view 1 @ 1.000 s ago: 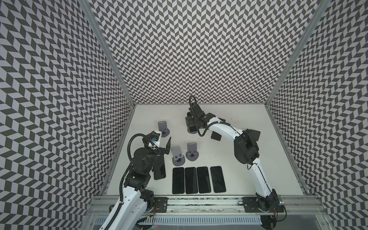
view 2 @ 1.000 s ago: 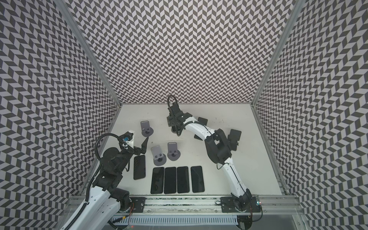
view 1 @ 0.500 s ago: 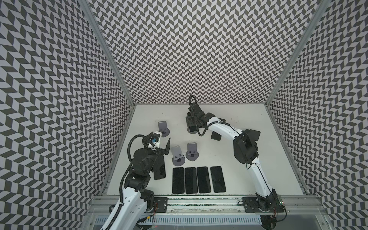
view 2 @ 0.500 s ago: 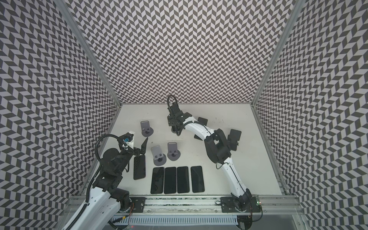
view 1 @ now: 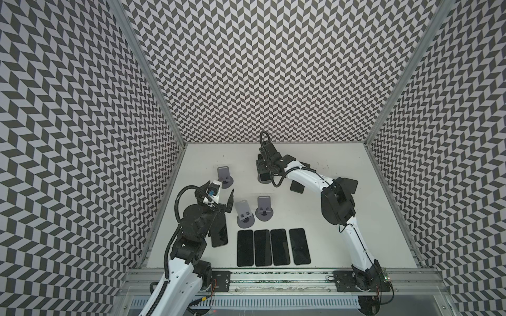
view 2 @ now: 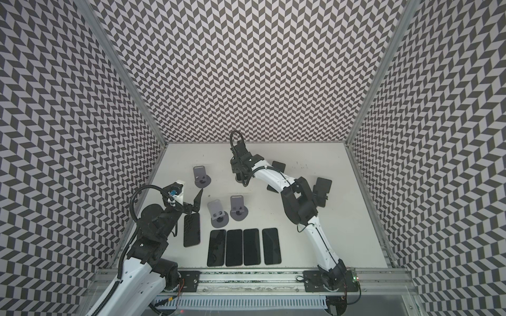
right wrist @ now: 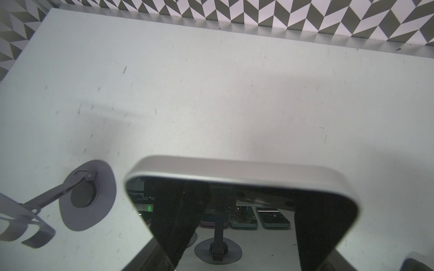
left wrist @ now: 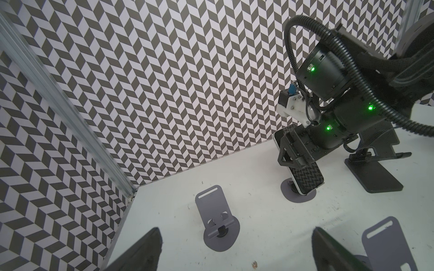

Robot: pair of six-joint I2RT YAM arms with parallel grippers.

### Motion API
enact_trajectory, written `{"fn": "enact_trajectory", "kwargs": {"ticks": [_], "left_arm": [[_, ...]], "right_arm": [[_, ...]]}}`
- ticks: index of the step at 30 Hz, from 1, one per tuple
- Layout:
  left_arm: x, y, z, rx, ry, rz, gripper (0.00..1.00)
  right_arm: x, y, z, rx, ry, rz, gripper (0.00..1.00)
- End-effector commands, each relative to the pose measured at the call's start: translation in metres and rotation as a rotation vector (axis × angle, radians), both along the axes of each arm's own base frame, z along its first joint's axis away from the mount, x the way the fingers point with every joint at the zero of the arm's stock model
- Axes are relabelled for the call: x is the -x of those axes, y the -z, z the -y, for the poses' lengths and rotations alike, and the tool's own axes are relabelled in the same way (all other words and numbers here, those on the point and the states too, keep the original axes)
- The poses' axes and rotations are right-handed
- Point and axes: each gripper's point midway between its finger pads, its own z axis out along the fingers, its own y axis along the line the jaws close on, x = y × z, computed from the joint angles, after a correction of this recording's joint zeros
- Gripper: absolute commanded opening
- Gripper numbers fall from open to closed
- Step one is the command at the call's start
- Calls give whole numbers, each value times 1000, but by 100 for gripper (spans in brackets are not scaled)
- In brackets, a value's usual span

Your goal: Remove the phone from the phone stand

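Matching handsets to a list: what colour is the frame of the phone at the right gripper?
Silver; the phone shows it best in the right wrist view.

Phone (left wrist: 305,174) on rear stand (left wrist: 288,190) (others (view 1: 273,247) flat, nearer).

Black-and-white chevron walls (view 1: 246,68), aluminium corner posts (view 1: 147,71), scuffed white tabletop (view 1: 342,158), even light

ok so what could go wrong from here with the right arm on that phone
1. The right end effector straddles the phone, which leans on a phone stand with a small round base; a slanted pull could drag or tip the stand.
2. I cannot tell whether the grip is firm, so the glossy phone might slip.
3. A black stand sits close beside that arm and could get knocked.
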Motion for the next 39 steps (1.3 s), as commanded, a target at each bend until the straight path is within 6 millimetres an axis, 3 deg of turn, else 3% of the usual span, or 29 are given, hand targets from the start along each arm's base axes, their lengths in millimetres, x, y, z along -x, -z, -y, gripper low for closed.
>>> {"fn": "enact_trajectory", "kwargs": {"ticks": [1, 24, 34, 39], "left_arm": [[-2, -3, -3, -12, -12, 17, 99], [-5, -20, 4, -29, 17, 76, 99], [-6, -23, 7, -23, 29, 92, 99], [-13, -32, 11, -10, 40, 82, 99]], "right_arm": [[-8, -21, -4, -28, -2, 57, 65], [-9, -88, -4, -120, 15, 148, 58], [-1, -108, 4, -120, 14, 167, 58], [6, -131, 3, -158, -11, 181, 58]]}}
